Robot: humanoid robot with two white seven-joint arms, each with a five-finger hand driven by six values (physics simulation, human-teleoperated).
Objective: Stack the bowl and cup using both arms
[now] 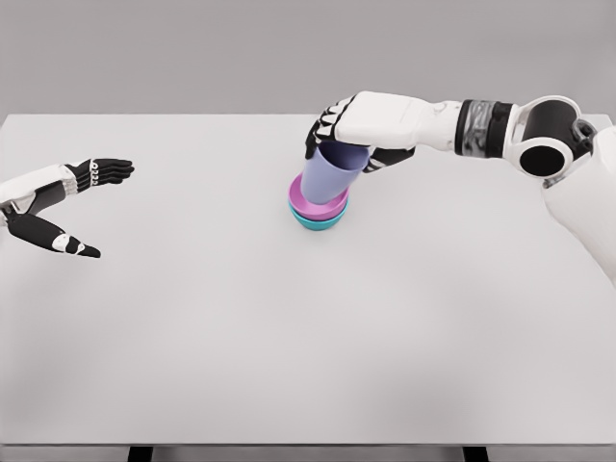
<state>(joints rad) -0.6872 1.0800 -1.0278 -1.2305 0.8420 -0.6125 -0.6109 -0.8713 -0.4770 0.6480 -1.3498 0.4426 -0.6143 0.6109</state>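
A lavender cup (327,174) stands tilted inside a pink bowl (306,204), which is nested in a teal bowl (318,221) near the table's middle back. My right hand (348,142) reaches in from the right and is curled around the cup's upper rim, its black fingers on both sides. My left hand (89,207) hovers at the far left of the table with fingers spread and thumb apart, holding nothing.
The white table (289,346) stretches wide around the stack. Its front edge runs along the bottom of the view, and the grey wall lies behind its back edge.
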